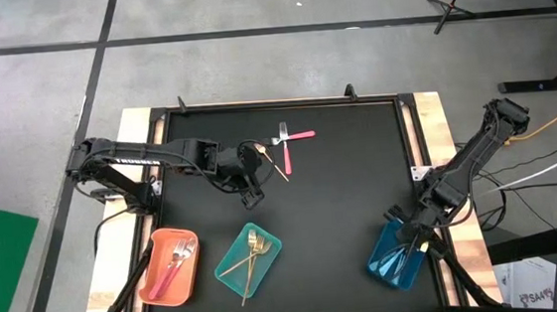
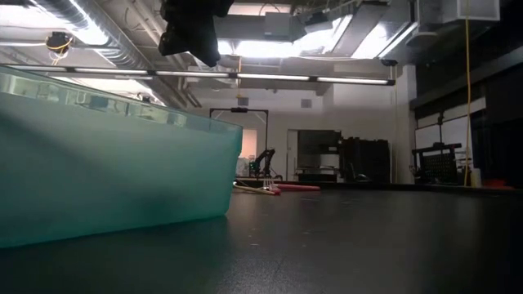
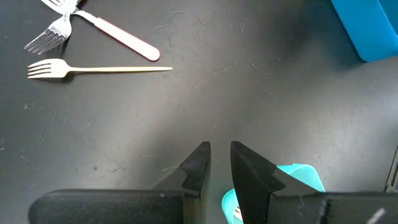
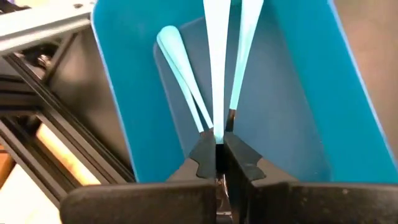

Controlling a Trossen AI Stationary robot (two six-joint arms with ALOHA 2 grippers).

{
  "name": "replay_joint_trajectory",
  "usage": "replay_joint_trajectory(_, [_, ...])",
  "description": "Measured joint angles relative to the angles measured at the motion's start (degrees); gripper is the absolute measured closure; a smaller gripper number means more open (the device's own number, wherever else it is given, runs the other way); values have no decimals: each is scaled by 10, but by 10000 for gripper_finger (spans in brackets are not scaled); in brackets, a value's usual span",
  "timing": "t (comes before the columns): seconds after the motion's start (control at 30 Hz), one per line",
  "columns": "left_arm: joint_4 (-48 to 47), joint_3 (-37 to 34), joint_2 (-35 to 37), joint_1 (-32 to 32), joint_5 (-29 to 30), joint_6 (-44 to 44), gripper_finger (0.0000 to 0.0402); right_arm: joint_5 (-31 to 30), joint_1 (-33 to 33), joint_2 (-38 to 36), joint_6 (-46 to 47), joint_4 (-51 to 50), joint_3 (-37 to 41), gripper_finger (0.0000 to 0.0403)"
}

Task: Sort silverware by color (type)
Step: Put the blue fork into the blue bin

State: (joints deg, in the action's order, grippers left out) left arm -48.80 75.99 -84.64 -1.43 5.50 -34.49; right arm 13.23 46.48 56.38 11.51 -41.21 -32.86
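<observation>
**Right gripper pinches a light-blue utensil inside the blue tray**

While the left arm waits over the middle of the table, the right gripper (image 4: 217, 149) sits low in the blue tray (image 1: 381, 258) at about 4 o'clock on the black table (image 1: 351, 190). Its two fingers are pressed together on the handle of one light-blue utensil (image 4: 216, 62), which stands straight out from the fingertips. Three more light-blue handles (image 4: 180, 71) lie on the tray floor, fanning out on either side of it.

The left gripper (image 1: 251, 190) hovers near the table's centre, slightly toward 10 o'clock, with its fingers (image 3: 196, 168) drawn close, a narrow gap between them and nothing in it.

Three pieces lie loose on the table toward 12 o'clock: a gold fork (image 3: 93, 70), a pink-handled fork (image 3: 106, 34), and another pink-handled piece (image 1: 301, 134) crossing it.

Along the near edge, the pink tray (image 1: 159, 285) at about 8 o'clock holds pink-handled silverware (image 1: 177, 259), and the teal tray (image 1: 267, 262) at about 7 o'clock holds gold silverware (image 1: 253, 250), one piece sticking out over its rim.
</observation>
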Motion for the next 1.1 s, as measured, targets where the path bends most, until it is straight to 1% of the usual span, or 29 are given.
replay_joint_trajectory(0.2, [0,0,0,0,0,0,345,14,0,0,-2,54,0,400])
replay_joint_trajectory(0.47, [0,0,0,0,0,1,345,14,0,-12,-2,59,0,400])
replay_joint_trajectory(0.67, [0,0,0,0,0,1,345,14,0,-19,-2,127,-1,400])
replay_joint_trajectory(0.73, [0,0,0,0,0,1,345,17,0,-19,2,135,-1,400])
replay_joint_trajectory(0.93, [0,0,0,-1,0,-1,345,18,0,3,5,131,-1,400])
replay_joint_trajectory(1.1, [0,0,0,-1,0,-22,345,18,0,26,5,133,-1,400])
